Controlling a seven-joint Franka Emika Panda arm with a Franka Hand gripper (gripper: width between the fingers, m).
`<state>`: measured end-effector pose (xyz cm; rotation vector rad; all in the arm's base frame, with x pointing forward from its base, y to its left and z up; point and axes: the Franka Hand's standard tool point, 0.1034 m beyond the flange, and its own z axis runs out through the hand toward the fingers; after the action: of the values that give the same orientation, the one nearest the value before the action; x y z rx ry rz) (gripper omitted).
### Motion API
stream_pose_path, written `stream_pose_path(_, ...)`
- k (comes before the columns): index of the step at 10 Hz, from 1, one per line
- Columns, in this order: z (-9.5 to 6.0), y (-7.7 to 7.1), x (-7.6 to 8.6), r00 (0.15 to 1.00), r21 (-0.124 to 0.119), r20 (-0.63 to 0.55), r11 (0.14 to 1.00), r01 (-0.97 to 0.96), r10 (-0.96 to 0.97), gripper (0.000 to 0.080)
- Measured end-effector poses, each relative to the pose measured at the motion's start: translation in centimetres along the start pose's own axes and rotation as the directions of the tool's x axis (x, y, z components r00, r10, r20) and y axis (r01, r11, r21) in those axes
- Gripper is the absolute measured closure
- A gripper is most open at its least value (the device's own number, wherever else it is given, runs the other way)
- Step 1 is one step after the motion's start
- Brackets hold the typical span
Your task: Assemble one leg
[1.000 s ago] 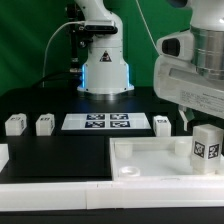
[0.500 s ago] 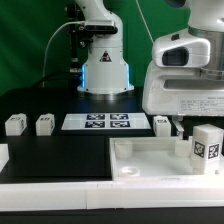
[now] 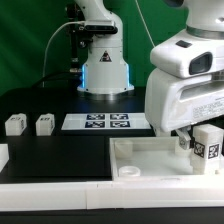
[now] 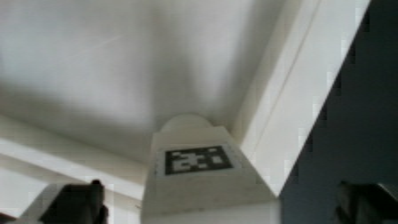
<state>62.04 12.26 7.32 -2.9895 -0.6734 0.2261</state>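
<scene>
Right, the end effector (image 4: 210, 205) hangs with fingers spread wide around the upright leg (image 4: 201, 170), gripping nothing, presumably lined up to seize it.

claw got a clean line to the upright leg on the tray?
Probably yes. The claw sits right over the leg, one finger showing on each side of it, open, and nothing lies between them on the tray.

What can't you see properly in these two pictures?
- The end effector: in the exterior view the arm's white housing hides it; in the wrist view the picture edge cuts its fingers, so open or shut is unclear.
- The leg: wrist view blurred, top cut off.
- The marker board: tags too small.
</scene>
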Motion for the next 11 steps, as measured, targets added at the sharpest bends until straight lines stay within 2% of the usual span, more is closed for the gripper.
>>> stream_pose_path(1,-0.02,0.11,0.00,0.996,-0.006,0.001,0.996,0.092,-0.092,0.0150)
stream_pose_path(2,-0.01,0.12,0.00,0.995,-0.006,0.001,0.995,0.100,-0.100,0.0150)
stream_pose_path(3,-0.01,0.12,0.00,0.995,-0.006,0.001,0.995,0.100,-0.100,0.0279)
stream_pose_path(4,-0.01,0.12,0.00,0.995,-0.006,0.001,0.995,0.100,-0.100,0.0279)
stream_pose_path(5,-0.01,0.12,0.00,0.995,-0.006,0.001,0.995,0.100,-0.100,0.0415)
stream_pose_path(6,-0.03,0.44,-0.07,0.995,-0.010,0.002,0.995,0.098,-0.098,0.0501)
stream_pose_path(10,-0.02,0.53,-0.10,0.998,-0.010,0.001,0.998,0.058,-0.058,0.0503)
stream_pose_path(11,-0.03,0.44,-0.06,0.996,-0.006,-0.002,0.996,-0.094,0.094,0.0503)
